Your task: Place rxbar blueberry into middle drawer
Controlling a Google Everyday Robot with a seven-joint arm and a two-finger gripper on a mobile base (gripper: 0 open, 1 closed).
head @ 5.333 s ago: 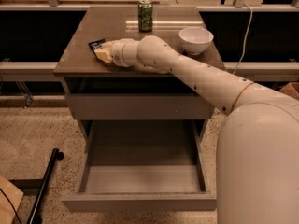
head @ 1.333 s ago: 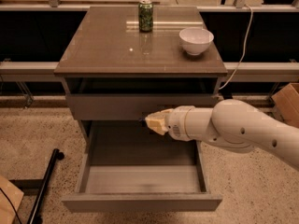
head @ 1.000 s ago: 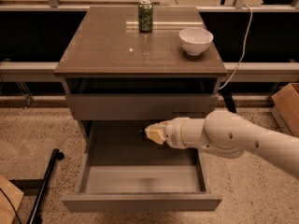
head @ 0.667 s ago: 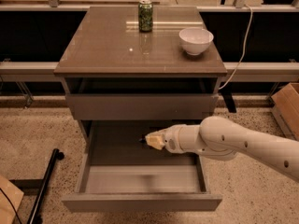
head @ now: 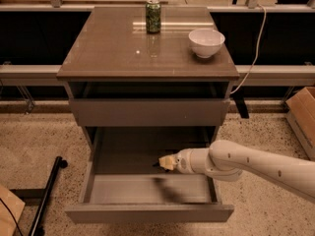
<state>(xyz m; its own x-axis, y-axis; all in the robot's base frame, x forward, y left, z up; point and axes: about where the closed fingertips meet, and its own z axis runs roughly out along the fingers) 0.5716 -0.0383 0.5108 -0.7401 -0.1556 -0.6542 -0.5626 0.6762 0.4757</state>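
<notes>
The middle drawer (head: 123, 190) is pulled open at the bottom of the cabinet, its lighter grey floor showing. My gripper (head: 166, 162) reaches in from the right and hangs low over the drawer's back half, a little above the floor. Its pale fingertips (head: 170, 161) are together on a dark sliver, the rxbar blueberry (head: 156, 164), which sticks out to the left; most of the packet is hidden by the fingers. A blurred shadow lies on the drawer floor below the gripper.
A green can (head: 153, 15) and a white bowl (head: 206, 42) stand on the cabinet top (head: 108, 48). A closed matching drawer front (head: 147, 113) sits above the open drawer. A cardboard box (head: 302, 117) is at the right, a black bar (head: 47, 195) on the floor at the left.
The gripper, which took the bar off the cabinet top, has come down from in front of the upper drawer front into the open drawer.
</notes>
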